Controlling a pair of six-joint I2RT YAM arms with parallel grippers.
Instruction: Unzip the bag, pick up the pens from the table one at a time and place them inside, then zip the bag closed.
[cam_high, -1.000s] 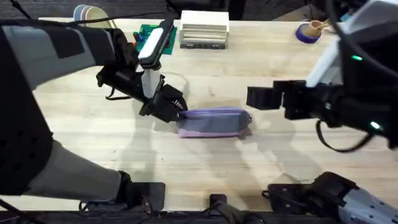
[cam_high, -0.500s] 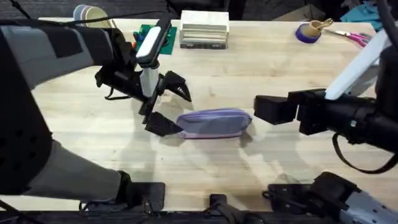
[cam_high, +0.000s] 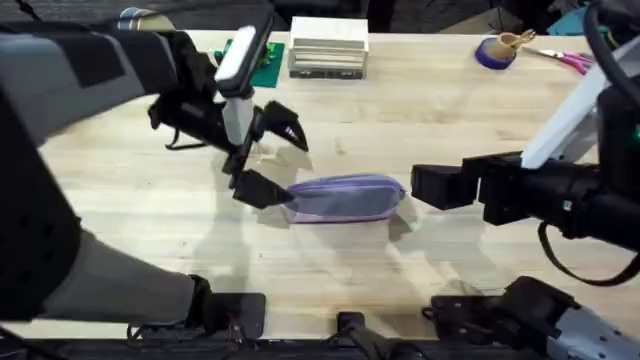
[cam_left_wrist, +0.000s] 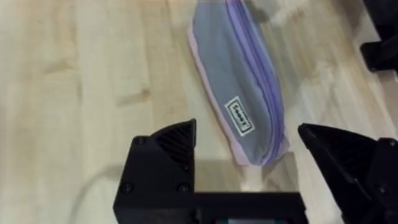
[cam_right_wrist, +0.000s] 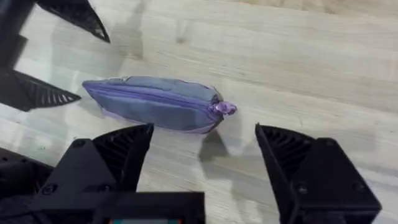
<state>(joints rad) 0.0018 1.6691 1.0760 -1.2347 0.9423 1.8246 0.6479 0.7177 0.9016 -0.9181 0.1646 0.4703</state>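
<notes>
The lavender bag (cam_high: 345, 198) lies flat on the table (cam_high: 420, 110), its zipper running shut along its length (cam_left_wrist: 252, 68). My left gripper (cam_high: 273, 160) hangs open just past the bag's left end, touching nothing; the left wrist view shows that end between its spread fingers (cam_left_wrist: 168, 143). My right gripper (cam_high: 428, 187) stands open beside the bag's right end, where the purple zipper pull (cam_right_wrist: 222, 107) sticks out. Its wrist view looks down on the bag (cam_right_wrist: 155, 102) with nothing held. The pens are out of view.
Along the far edge sit a white box (cam_high: 328, 45), a green item (cam_high: 245, 55) and stacked cups (cam_high: 140, 18). At the far right are a purple roll (cam_high: 494, 52) and pink-handled scissors (cam_high: 570, 60). Bare wood surrounds the bag.
My left gripper, shut at the bag's left end a second ago, has opened and drawn back from it. The right gripper has stayed near the bag's right end.
</notes>
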